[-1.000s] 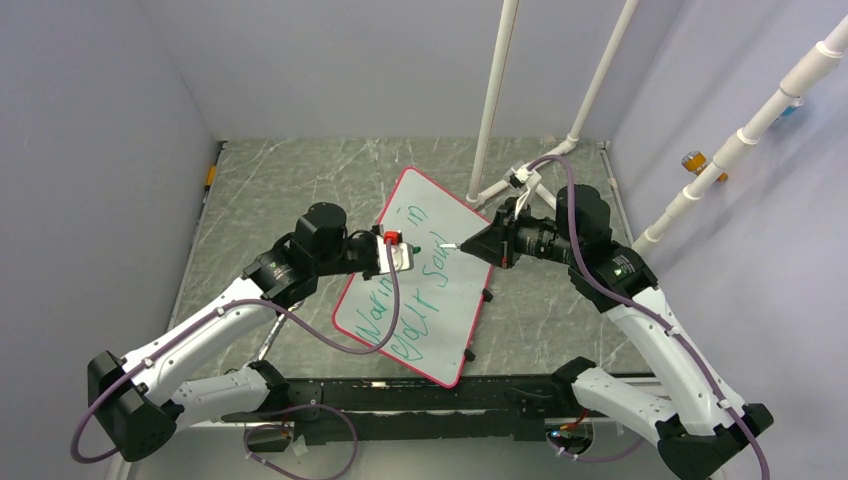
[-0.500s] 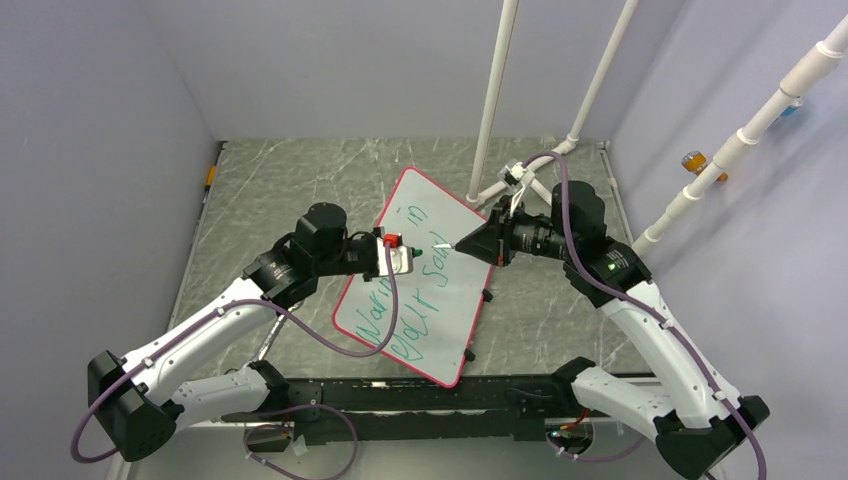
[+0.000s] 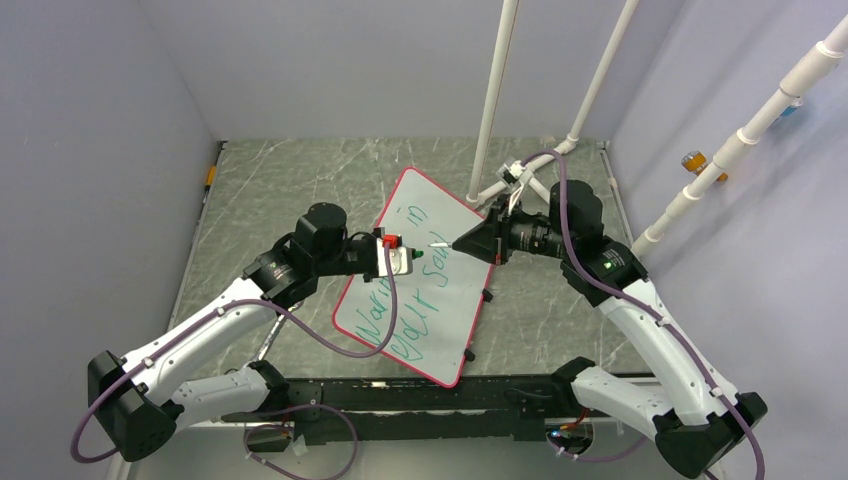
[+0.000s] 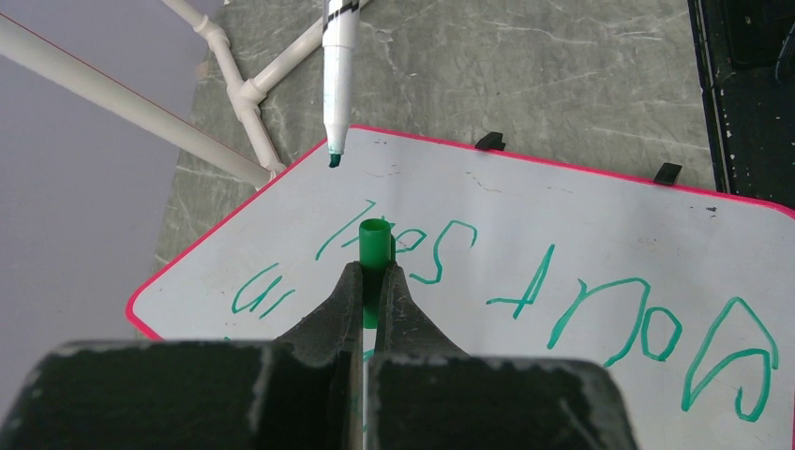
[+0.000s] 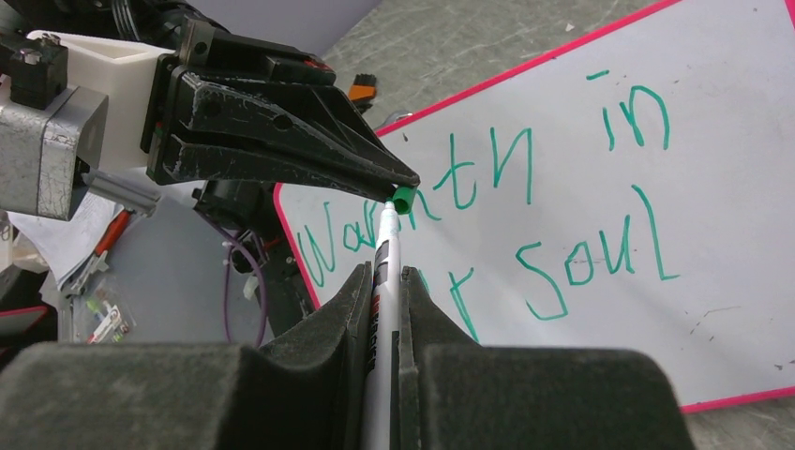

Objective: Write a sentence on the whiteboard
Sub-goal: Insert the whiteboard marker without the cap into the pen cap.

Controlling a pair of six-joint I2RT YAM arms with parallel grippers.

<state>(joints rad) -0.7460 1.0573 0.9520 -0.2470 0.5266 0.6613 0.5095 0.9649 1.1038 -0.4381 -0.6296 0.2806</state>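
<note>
The whiteboard lies tilted on the marble table between the arms. The sentence in green reads roughly "Warmth in your Soul". My left gripper is shut on a green marker cap, held above the board with its open end toward the right arm. My right gripper is shut on a white marker, uncapped. Its green tip points at the cap, a short gap away in the left wrist view. In the right wrist view the tip sits right at the cap.
White PVC pipes rise behind the board, with their T-joint foot beside its far corner. More pipes run along the right wall. The board's black feet stick out on its right side. A black rail spans the near edge.
My right gripper has carried the marker slightly left, narrowing the gap to the cap. My left gripper and the whiteboard have stayed in place.
</note>
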